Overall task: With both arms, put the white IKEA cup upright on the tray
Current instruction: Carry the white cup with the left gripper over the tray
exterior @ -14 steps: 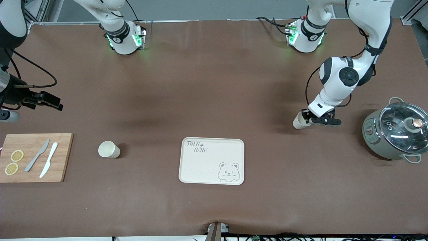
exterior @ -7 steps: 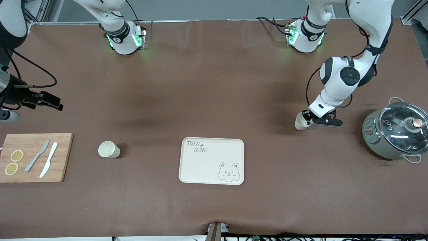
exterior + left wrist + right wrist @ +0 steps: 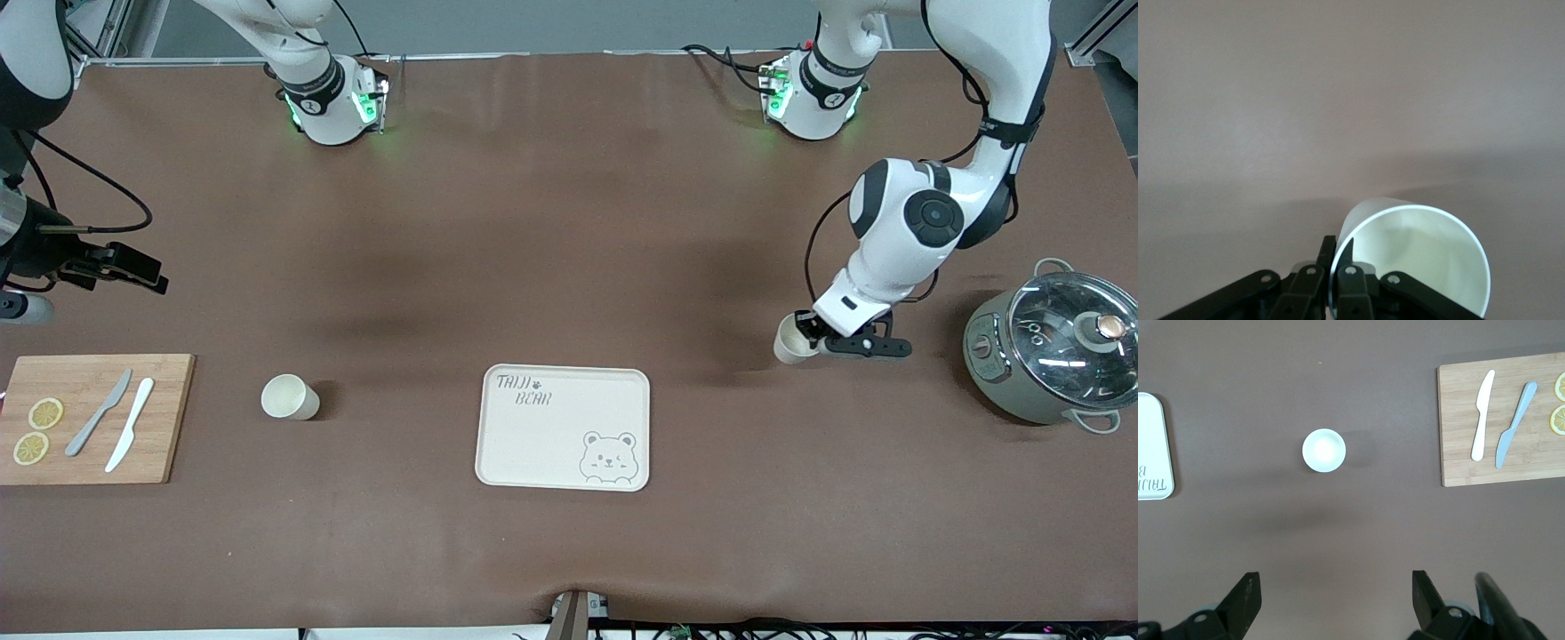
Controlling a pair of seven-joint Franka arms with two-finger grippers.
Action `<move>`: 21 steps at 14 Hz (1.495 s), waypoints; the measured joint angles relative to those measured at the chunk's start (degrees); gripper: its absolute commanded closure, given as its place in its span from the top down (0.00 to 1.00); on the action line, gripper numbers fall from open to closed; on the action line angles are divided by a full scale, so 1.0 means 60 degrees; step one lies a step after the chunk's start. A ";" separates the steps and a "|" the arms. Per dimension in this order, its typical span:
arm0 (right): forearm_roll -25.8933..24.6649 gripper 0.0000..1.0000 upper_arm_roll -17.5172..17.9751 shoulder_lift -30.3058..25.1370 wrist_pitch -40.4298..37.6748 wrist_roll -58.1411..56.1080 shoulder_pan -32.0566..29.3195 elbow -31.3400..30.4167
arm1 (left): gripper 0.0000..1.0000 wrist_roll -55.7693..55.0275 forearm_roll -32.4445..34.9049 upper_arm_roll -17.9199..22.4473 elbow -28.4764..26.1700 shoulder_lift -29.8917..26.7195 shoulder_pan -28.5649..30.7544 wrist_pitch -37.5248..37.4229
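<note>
We recorded two white cups. The first cup point(image 3: 789, 340) was pinched at its rim by the left gripper point(image 3: 813, 336), whose fingers point(image 3: 1338, 263) were clamped thin on the wall, over the brown table point(image 3: 569, 249) between the tray point(image 3: 563, 427) and the pot point(image 3: 1053, 356); in the left wrist view point(image 3: 1418, 260) it lay tilted, its long axis well off vertical and its open mouth turned toward that camera. We could not tell from the front view whether its base touched the surface. The second cup point(image 3: 289, 396) stood upright, mouth up, between the tray and the wooden cutting board point(image 3: 89, 418). The cream tray, lettered TAIJI BEAR with a bear face at one corner, lay flat near the middle of the table, toward the edge nearest the front camera, bare. The board, at the right arm's end, carried two knives point(image 3: 116, 422) and two lemon slices point(image 3: 37, 431). The right gripper point(image 3: 1331, 600) waited with its fingers spread wide, holding nothing, high over the table at the right arm's end. The glass-lidded pot sat at the left arm's end. A brown mat covered the whole table.
</note>
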 measured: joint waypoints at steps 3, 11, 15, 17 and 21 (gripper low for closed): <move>0.0000 1.00 0.0000 0.0000 0.0005 0.0000 0.0000 -0.0001 | 0.00 -0.1190 0.0000 -0.0033 0.2080 0.0319 -0.0850 -0.2230; 0.0000 1.00 0.0000 0.0000 0.0016 0.0000 0.0000 -0.0005 | 0.00 -0.3007 0.0000 -0.0041 0.5164 0.2037 -0.2151 -0.4044; -0.0038 1.00 0.0003 0.0000 0.0071 -0.0004 0.0000 -0.0007 | 0.00 -0.3713 0.0000 -0.0042 0.6998 0.3138 -0.2560 -0.4901; -0.0170 1.00 0.0032 -0.0001 0.0136 -0.0011 0.0008 -0.0006 | 0.00 -0.3988 0.0000 -0.0045 0.7584 0.3593 -0.2681 -0.4931; -0.0341 1.00 0.0077 -0.0001 0.0171 -0.0010 0.0052 -0.0006 | 0.00 -0.4559 -0.0001 -0.0059 0.8321 0.4275 -0.3123 -0.4860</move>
